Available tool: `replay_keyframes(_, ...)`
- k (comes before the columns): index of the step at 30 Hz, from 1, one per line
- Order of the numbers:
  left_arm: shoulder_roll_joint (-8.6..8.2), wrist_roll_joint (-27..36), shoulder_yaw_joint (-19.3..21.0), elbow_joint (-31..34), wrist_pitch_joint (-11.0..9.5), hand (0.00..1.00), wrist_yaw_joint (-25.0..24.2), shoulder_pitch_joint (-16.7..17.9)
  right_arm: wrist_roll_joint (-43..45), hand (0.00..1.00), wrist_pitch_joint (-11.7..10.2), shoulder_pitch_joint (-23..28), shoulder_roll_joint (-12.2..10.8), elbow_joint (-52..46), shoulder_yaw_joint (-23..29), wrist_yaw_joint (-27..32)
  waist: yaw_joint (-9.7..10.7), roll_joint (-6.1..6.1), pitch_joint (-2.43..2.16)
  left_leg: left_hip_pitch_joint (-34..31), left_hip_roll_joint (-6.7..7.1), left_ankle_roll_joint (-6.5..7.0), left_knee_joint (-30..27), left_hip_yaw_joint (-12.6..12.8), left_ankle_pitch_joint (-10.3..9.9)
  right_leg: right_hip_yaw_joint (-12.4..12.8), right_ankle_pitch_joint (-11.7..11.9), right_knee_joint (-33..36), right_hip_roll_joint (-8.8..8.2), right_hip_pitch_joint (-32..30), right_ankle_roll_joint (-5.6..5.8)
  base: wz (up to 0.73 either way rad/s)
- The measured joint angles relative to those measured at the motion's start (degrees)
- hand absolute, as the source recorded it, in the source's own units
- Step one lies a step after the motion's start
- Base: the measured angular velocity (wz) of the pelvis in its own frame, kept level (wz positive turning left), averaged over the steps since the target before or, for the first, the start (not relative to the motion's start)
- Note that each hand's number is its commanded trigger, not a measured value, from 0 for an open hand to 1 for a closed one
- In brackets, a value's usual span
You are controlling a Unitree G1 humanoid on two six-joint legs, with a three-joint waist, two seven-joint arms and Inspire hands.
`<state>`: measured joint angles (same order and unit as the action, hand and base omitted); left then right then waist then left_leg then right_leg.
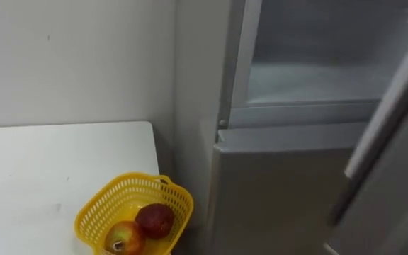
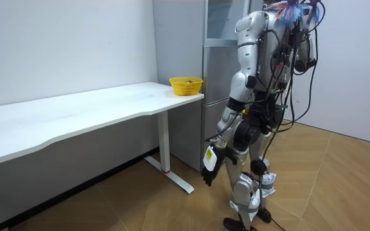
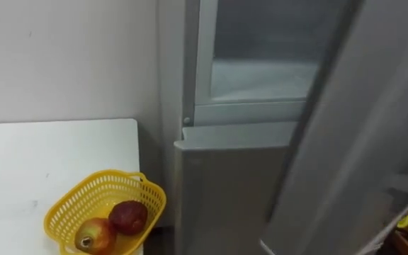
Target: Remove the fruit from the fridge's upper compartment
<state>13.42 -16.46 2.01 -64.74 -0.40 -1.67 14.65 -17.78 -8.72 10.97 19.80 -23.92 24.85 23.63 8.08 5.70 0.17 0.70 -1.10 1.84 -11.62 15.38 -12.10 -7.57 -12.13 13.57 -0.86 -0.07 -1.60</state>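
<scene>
The robot stands square to the fridge, with the white table point(image 1: 48, 163) on its left. The upper compartment point(image 1: 317, 78) is open, and its door point(image 1: 392, 120) is swung out to the robot's right, above the closed lower door point(image 1: 275, 191). The shelf I can see looks bare and frosted. The fruit is out on the table: an apple point(image 1: 125, 237) and a darker red fruit point(image 1: 154, 219) lie touching in the yellow basket point(image 1: 94, 209), which sits at the table's corner just beside the fridge. The left hand point(image 2: 212, 168) hangs by the thigh, fingers loose and holding nothing. What I take for the right hand point(image 2: 304, 56) is up near shoulder height, partly masked by the body, and I cannot tell whether it grips anything. If more is to come out, I would worry most about the door. Should it be free, it may drift back against a reaching arm. The basket also sits close to the table's edge, so a careless sweep of the left arm could tip it or send fruit into the gap beside the fridge.
</scene>
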Motion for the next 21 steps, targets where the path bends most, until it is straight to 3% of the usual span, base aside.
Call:
replay_keyframes(7, -0.29, -1.0, 0.1, 0.2, 1.3, 0.0, -0.1, -0.2, 0.2, 0.0, 0.0, -2.2, 0.0, -1.6, -1.4, -6.4, -2.0, -0.34, -0.02, -0.1, 0.13, -0.05, -0.1, -1.6, 0.0, -1.6, 0.1, -1.1, -0.09, 1.1, 0.05, 0.14)
replay_keyframes(10, -0.57, -1.4, 0.7, 0.3, 1.5, 0.0, -0.4, -0.1, 0.7, 0.0, 0.1, -2.2, 0.0, -1.9, -2.2, -8.0, -3.1, -0.66, -0.28, -0.3, 0.19, -0.06, -0.1, -2.0, 0.0, -2.2, 0.1, -1.0, -0.12, 1.2, 0.06, 0.06)
replay_keyframes(14, -0.82, -1.7, 1.3, 0.3, 2.0, 0.0, -1.3, 0.6, 3.3, 0.0, 0.3, -2.3, 0.0, -1.9, -4.4, -8.2, -4.0, -1.22, -0.56, -0.2, 0.19, -0.06, 0.0, -2.1, 0.0, -2.3, 0.1, -0.9, -0.14, 1.4, 0.07, 0.0)
replay_keyframes(21, -1.15, -2.9, 1.3, 0.3, 2.6, 0.0, -1.5, 1.1, 5.2, 0.0, 1.2, -2.9, 0.0, -1.8, -5.6, -8.0, -4.0, -1.24, -0.4, -0.2, 0.33, -0.06, -0.2, -3.0, 0.0, -2.9, 0.0, -1.0, -0.63, 2.2, 0.08, 0.06)
